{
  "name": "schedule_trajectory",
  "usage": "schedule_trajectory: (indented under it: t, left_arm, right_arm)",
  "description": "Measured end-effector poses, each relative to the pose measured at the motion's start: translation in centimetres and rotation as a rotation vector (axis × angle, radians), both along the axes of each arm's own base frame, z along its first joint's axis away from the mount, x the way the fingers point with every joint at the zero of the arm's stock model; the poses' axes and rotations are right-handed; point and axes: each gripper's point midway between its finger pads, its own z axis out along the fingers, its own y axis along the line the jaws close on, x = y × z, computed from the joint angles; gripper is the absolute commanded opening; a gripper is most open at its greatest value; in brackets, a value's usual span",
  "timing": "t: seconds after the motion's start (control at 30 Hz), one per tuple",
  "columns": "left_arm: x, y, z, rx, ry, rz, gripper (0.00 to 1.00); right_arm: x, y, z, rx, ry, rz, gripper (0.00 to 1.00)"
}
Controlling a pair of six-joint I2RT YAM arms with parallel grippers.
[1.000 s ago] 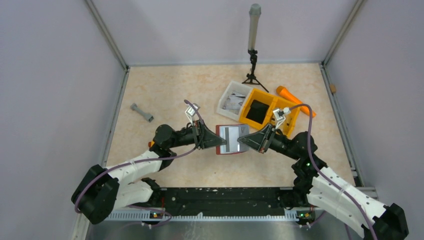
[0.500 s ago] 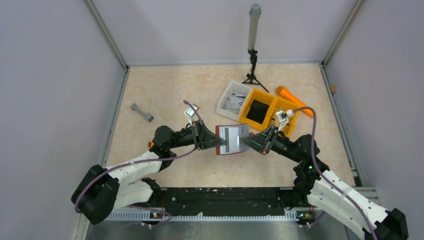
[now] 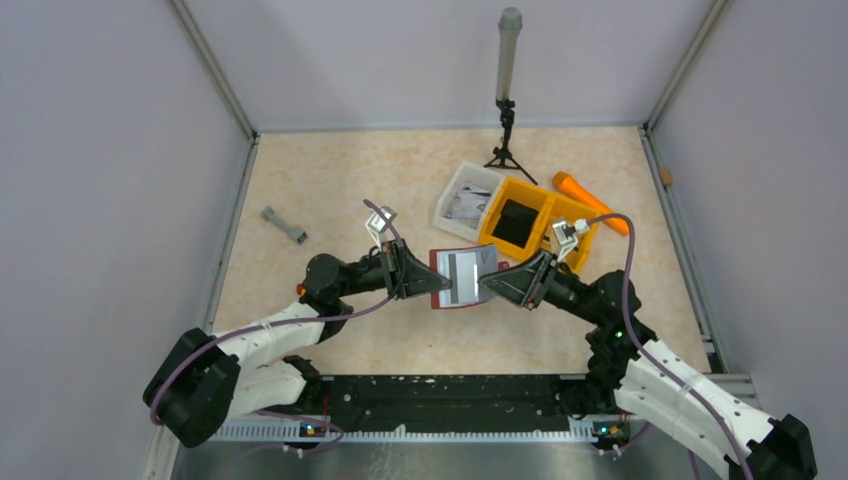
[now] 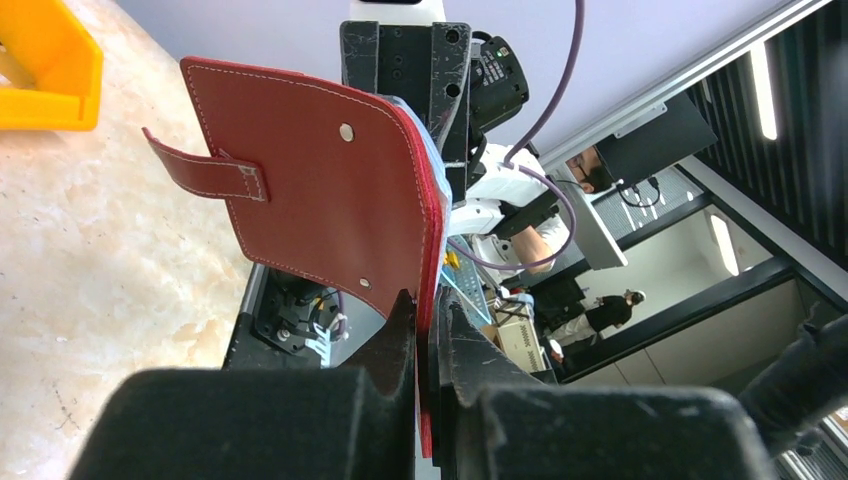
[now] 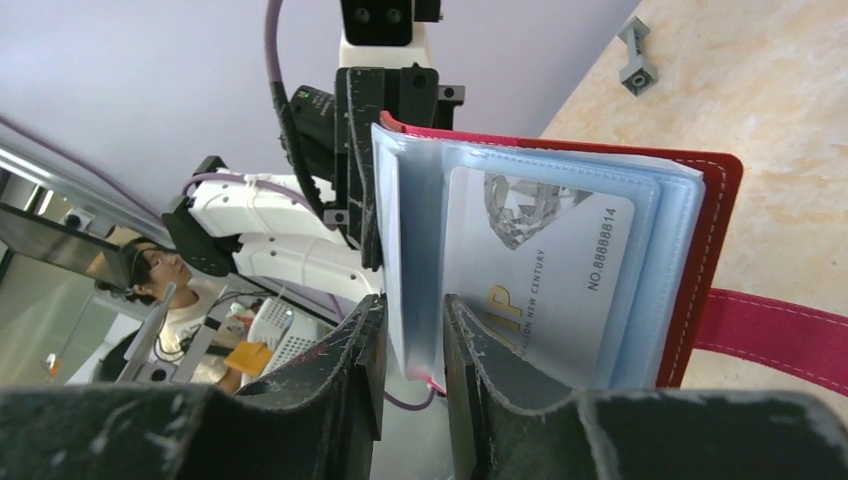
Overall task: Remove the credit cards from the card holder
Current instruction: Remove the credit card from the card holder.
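Observation:
The dark red card holder (image 3: pixel 441 281) hangs open above the table between both grippers. My left gripper (image 3: pixel 425 280) is shut on its left edge. In the left wrist view the red cover (image 4: pixel 320 190) and its snap tab (image 4: pixel 205 172) stand up out of my left gripper (image 4: pixel 430 330). My right gripper (image 3: pixel 490 284) meets it from the right. In the right wrist view my right gripper (image 5: pixel 412 340) stands part open around the lower edge of the clear sleeves (image 5: pixel 420 250). A pale credit card (image 5: pixel 545 265) sits inside a sleeve beside the right finger. The same card shows in the top view (image 3: pixel 462 272).
A yellow-orange divided bin (image 3: pixel 548 208) and a white tray (image 3: pixel 446 205) stand just behind the card holder. An orange tool (image 3: pixel 588 198) lies at the back right. A grey dumbbell-shaped piece (image 3: pixel 284 225) lies at the left. A tripod (image 3: pixel 507 110) stands at the back wall.
My right arm has pulled slightly right and back, and the card holder has shifted a little to the left. My left grip looks the same, but my right gripper has opened slightly.

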Motion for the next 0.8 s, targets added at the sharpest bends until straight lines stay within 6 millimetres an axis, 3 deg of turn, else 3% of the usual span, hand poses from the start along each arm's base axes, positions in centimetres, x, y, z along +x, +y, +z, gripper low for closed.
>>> schedule_trajectory:
  t: [0.37,0.43,0.5,0.57,0.63,0.8]
  left_arm:
    - [0.20,-0.22,-0.25,-0.004,0.019,-0.009,0.00]
    - [0.26,-0.27,-0.32,-0.005,0.021,-0.010,0.00]
    - [0.28,-0.30,-0.32,-0.007,0.022,-0.011,0.10]
    - [0.22,-0.29,-0.22,-0.012,0.018,-0.015,0.17]
    - [0.21,-0.29,-0.15,-0.016,0.021,-0.017,0.18]
    - [0.15,-0.25,0.09,-0.025,0.016,-0.019,0.11]
  right_arm:
    - [-0.38,0.60,0.98,0.042,-0.015,0.053,0.22]
    - [-0.36,0.71,0.89,0.041,-0.009,0.059,0.12]
    - [-0.37,0.77,0.90,0.044,-0.004,0.063,0.00]
    - [-0.34,0.78,0.89,0.045,0.001,0.064,0.00]
    - [-0.34,0.78,0.88,0.047,0.006,0.064,0.00]
    - [-0.39,0.61,0.45,0.046,0.012,0.057,0.00]
